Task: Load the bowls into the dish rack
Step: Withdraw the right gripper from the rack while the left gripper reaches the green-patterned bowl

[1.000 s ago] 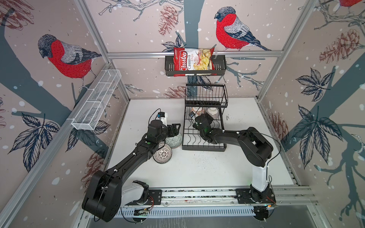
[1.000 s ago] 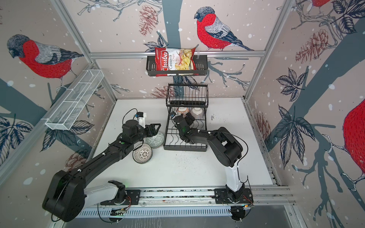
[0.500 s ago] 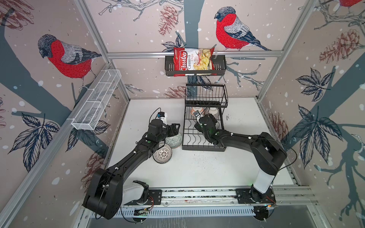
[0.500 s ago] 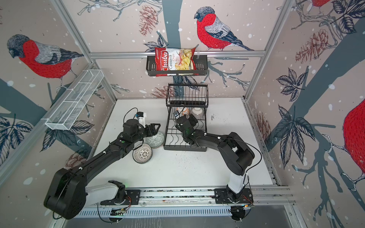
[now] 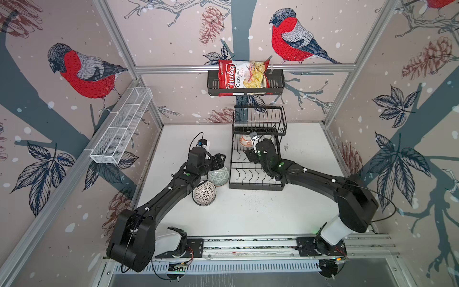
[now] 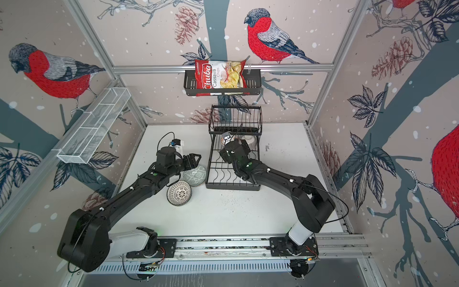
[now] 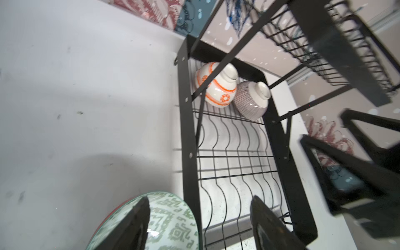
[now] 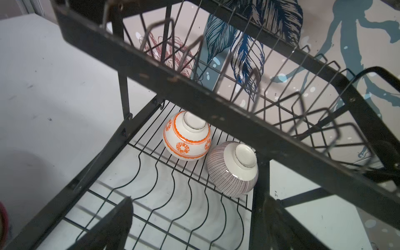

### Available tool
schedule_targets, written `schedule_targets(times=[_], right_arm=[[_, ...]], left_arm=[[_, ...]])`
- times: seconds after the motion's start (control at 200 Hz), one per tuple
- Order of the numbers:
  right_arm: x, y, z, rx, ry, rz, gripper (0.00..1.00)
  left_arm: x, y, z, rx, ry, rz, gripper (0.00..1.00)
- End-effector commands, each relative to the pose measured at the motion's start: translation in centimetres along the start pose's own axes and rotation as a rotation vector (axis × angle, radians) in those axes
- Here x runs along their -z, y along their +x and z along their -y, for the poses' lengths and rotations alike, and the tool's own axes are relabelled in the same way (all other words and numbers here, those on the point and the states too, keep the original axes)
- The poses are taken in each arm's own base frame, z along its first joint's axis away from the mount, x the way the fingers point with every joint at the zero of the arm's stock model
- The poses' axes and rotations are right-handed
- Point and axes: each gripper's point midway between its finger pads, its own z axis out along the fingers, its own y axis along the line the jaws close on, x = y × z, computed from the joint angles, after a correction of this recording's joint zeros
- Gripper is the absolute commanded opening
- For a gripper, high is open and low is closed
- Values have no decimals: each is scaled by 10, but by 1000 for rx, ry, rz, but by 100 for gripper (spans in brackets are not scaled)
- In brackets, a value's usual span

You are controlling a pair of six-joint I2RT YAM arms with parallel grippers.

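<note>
The black dish rack [image 5: 255, 186] [image 6: 233, 186] stands mid-table. Under its upper tier, on the lower wires, lie an orange-patterned bowl [image 8: 186, 138] [image 7: 220, 93] and a pink-lined bowl [image 8: 231, 173] [image 7: 251, 104], both tipped over. On the table left of the rack sit a grey-green bowl [image 5: 219, 176] [image 7: 171, 220] and a black-white dotted bowl [image 5: 204, 196] [image 6: 179, 192]. My left gripper [image 5: 220, 159] [image 7: 199, 223] hangs open, one finger over the green bowl, the other over the rack's edge. My right gripper [image 5: 249, 156] [image 8: 199, 225] is open and empty above the wavy wires.
A white mesh basket [image 5: 121, 131] hangs on the left wall. A black shelf [image 5: 275, 82] on the back wall holds a chips bag [image 5: 242, 74]. The rack's upper tier [image 8: 216, 91] overhangs the two bowls. The arms' rail [image 5: 248, 244] runs along the front.
My right arm stretched out, its elbow swinging to the right, and its gripper rose and turned. The left arm and the bowls stayed put.
</note>
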Motion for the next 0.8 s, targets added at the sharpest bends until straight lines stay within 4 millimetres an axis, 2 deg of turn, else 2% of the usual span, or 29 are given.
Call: schedule_targets(times=[0.0,0.245,0.455,0.795], right_arm=[[12,2,-4,-93,-55,-39,95],[36,-10,-10,-209,-184,-41,98],[53,-17,4,-293,-190,-44,100],[70,-12,-1,-339,-263,-69,99]], left_arm=[[0,5,-5,20,-30,-37,73],[3,5,-9,24,-66,-54,72],[4,8,-15,36,-100,-66,72],[3,12,-23,59,-144,-83,71]])
